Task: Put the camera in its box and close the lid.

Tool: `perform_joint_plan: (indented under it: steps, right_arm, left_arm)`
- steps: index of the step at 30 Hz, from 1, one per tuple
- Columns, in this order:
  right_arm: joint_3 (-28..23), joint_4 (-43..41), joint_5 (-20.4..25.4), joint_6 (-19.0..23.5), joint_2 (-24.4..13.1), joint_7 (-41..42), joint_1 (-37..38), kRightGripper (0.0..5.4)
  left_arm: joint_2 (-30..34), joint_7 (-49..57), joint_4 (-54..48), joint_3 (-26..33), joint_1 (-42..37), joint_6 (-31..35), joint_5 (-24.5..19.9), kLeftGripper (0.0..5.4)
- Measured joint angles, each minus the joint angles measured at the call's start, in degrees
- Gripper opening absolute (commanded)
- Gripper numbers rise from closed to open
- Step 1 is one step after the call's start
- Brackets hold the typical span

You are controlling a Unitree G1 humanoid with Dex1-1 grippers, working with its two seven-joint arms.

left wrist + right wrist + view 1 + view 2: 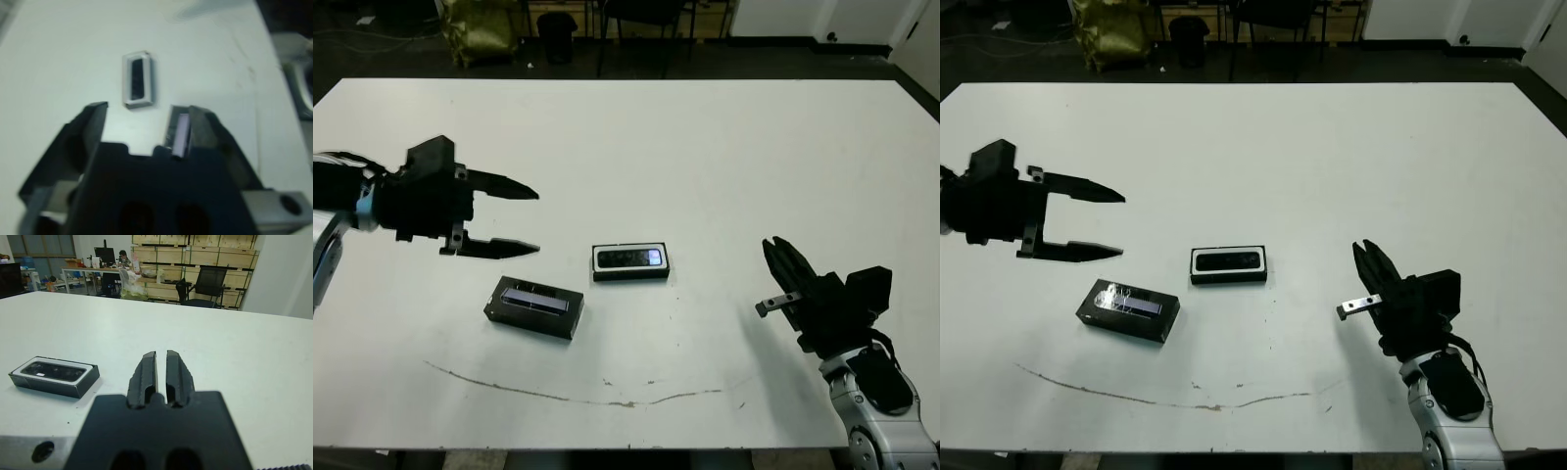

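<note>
Slim black camera (628,258) already sits in the white-lined black box (630,275), so the wide-open, empty left gripper (530,219) needs the silver-striped black lid (534,306) next; right gripper (161,377) pinched shut, empty.

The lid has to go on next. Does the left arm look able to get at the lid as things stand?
Probably yes. The left gripper hovers open just beyond the lid, which lies flat on the table apart from the box, with nothing between them.
</note>
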Motion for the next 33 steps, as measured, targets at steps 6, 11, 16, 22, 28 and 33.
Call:
perform_joint_plan:
  steps: [6, 11, 16, 22, 28, 33]
  right_arm:
    - [0.0, 0.6, -0.1, -0.3, -0.1, -0.1, 0.0, 0.0]
    - [0.0, 0.5, -0.2, 0.0, -0.1, -0.4, 0.1, 0.0]
    - [0.1, 0.5, -0.2, 0.6, -0.2, -1.0, 0.1, 0.0]
    - [0.2, 0.6, -0.2, 0.6, -0.2, -1.0, 0.2, 0.0]
    - [0.2, 0.4, -0.2, 0.7, -0.2, -1.2, 0.2, 0.0]
    - [0.2, 0.3, -0.2, 1.3, -0.2, -1.2, 0.3, 0.0]
  left_arm:
    - [1.0, -2.3, 6.3, -6.6, -3.1, -4.9, -0.9, 5.39]
    - [2.1, -2.5, 8.8, -11.0, -4.5, -7.6, -3.1, 5.39]
    - [3.6, -2.6, 10.0, -15.5, -6.1, -8.8, -2.4, 5.39]
    - [3.7, -2.6, 11.6, -20.1, -7.3, -8.8, -2.2, 5.39]
    - [3.7, -2.6, 12.4, -22.0, -8.6, -8.7, -0.8, 5.39]
    - [3.4, -2.6, 13.7, -22.8, -8.6, -7.9, -0.3, 5.39]
